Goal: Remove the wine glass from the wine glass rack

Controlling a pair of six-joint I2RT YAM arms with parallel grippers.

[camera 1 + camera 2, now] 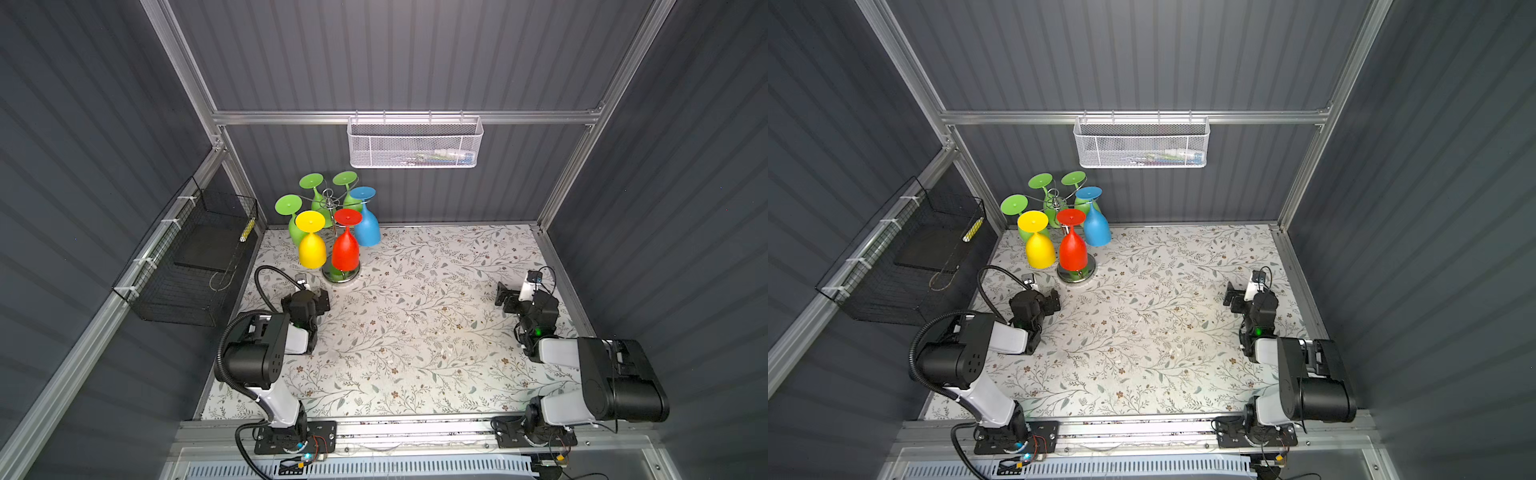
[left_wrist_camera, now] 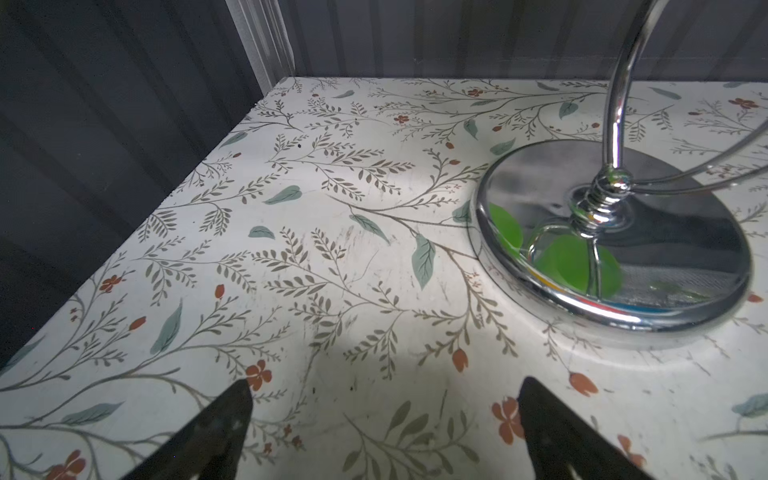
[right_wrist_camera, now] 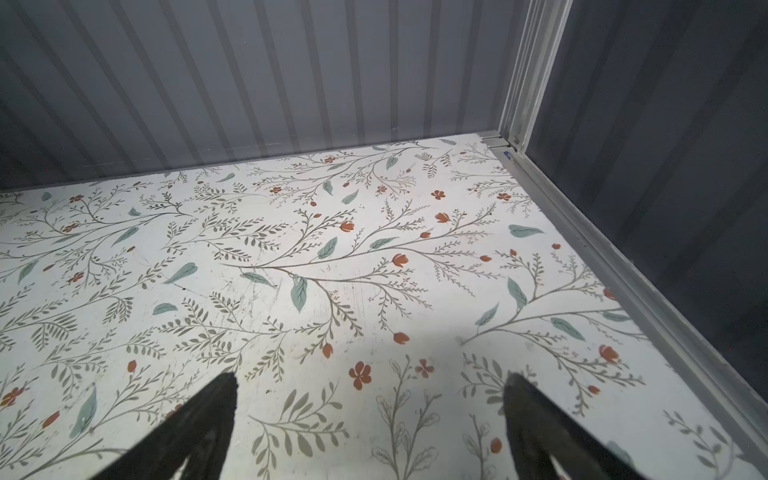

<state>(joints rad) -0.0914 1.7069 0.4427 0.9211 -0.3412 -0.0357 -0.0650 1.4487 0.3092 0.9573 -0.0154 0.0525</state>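
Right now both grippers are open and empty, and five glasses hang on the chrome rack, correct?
Not five: both top views show six glasses on the chrome rack: three green, yellow, red, blue. The left gripper and right gripper are open and empty.

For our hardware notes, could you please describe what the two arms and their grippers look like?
The left arm and right arm have bulky black joint housings linked by white segments. A ribbed black hose loops along the left one; the right carries thin black wires. The right wrist shows a small green light. The left gripper and right gripper have dark, tapering fingers.
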